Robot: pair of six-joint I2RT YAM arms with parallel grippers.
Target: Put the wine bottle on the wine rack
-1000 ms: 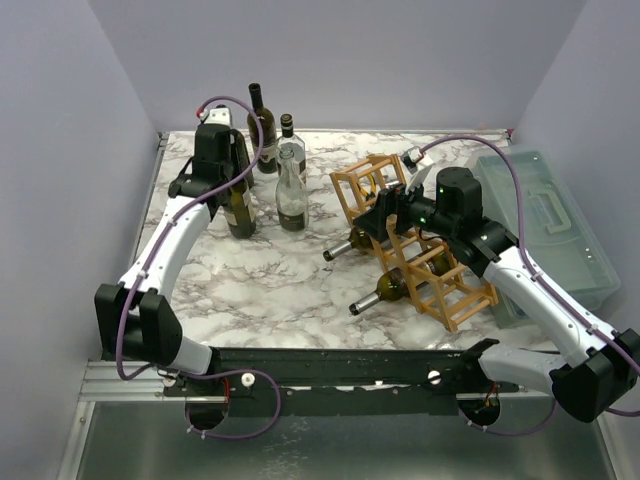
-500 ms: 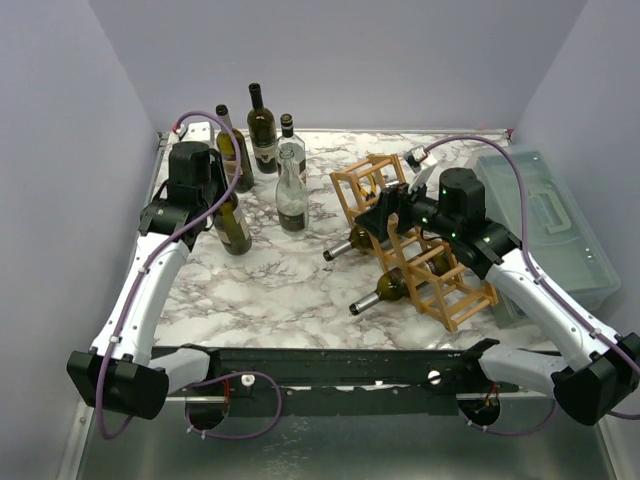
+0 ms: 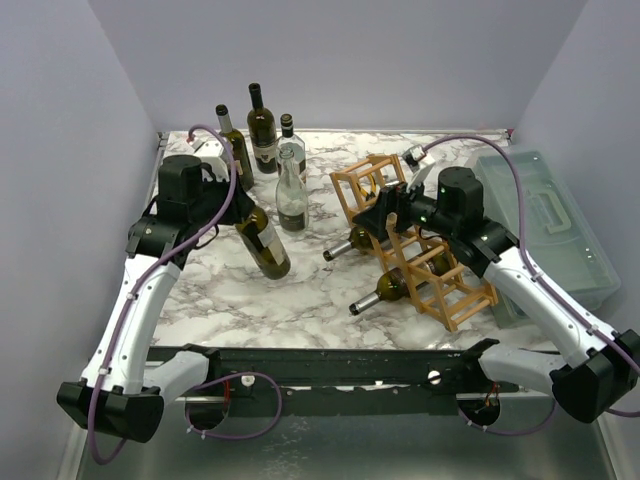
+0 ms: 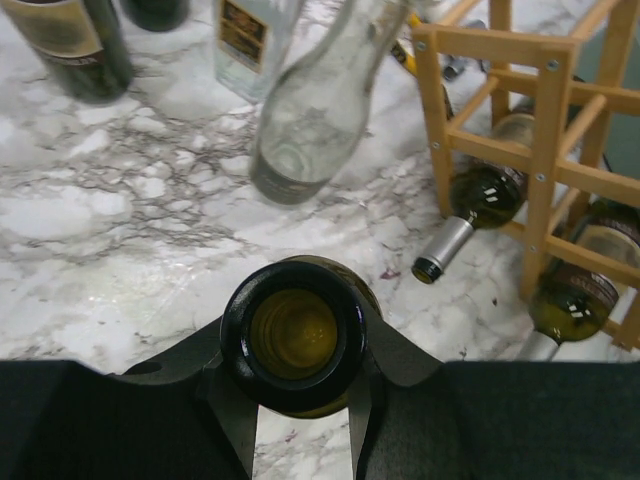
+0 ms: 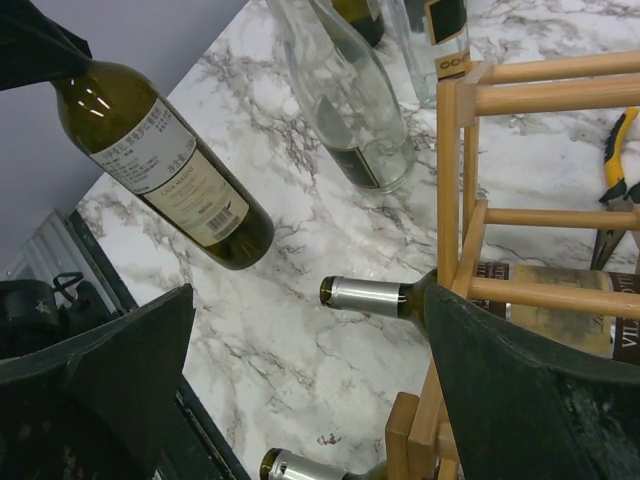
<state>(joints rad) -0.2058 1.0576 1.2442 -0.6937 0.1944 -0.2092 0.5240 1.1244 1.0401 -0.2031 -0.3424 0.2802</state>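
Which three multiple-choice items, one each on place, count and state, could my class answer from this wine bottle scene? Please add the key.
1. Where is the lidded plastic box relative to the wine rack?
A) on top of it B) to its left C) to its right

2. How many bottles lie in the rack?
A) two B) none C) five

3. How is the wine bottle in the left end effector standing?
A) upright B) tilted C) lying in the rack

Key:
1 C, the box sits beyond the rack's right side.
2 A, the two racked bottles poke their necks out of the cells.
3 B, its base leans out away from the clamped neck.
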